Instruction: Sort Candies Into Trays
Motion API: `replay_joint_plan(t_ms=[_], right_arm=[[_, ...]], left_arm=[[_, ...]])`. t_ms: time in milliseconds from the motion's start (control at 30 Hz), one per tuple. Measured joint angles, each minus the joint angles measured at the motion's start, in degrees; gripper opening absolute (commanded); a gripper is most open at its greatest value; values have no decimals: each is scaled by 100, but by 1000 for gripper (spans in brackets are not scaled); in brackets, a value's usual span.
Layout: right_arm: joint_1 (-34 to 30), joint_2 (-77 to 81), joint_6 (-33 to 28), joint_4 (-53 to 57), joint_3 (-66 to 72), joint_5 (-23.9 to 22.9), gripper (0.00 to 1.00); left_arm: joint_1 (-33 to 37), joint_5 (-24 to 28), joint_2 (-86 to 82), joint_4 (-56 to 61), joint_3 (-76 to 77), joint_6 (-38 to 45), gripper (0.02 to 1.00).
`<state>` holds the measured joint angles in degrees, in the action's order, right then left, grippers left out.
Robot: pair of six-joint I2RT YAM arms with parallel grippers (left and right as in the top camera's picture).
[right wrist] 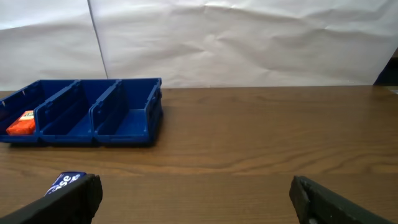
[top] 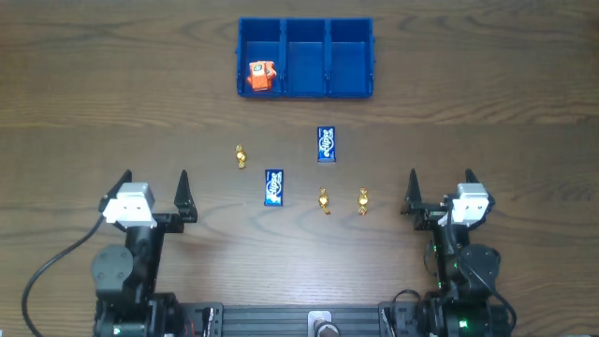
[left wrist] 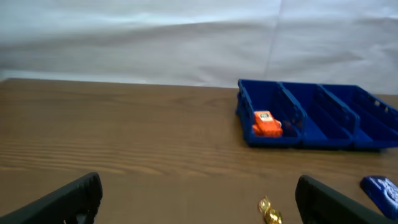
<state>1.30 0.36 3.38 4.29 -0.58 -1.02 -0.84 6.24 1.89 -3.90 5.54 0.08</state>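
Note:
A blue tray (top: 305, 86) with three compartments stands at the far middle of the table; its left compartment holds an orange candy (top: 260, 77). The tray (left wrist: 323, 134) and orange candy (left wrist: 267, 124) show in the left wrist view, and the tray (right wrist: 124, 124) and orange candy (right wrist: 20, 123) in the right wrist view. Two blue-wrapped candies (top: 326, 144) (top: 274, 187) and three gold-wrapped candies (top: 242, 156) (top: 324, 201) (top: 363, 200) lie on the wood nearer the arms. My left gripper (top: 155, 192) and right gripper (top: 440, 187) are open, low near their bases, holding nothing.
The wooden table (top: 487, 112) has free room on both sides of the tray. A white backdrop (right wrist: 249, 43) stands behind the table's far edge.

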Motion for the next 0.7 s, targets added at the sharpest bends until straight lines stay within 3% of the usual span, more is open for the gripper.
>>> replay_joint_plan(t_ms=[700], right_arm=[[0, 0, 0, -50, 2, -2, 998]], left_arm=[[0, 125, -114, 190, -402, 0, 998]])
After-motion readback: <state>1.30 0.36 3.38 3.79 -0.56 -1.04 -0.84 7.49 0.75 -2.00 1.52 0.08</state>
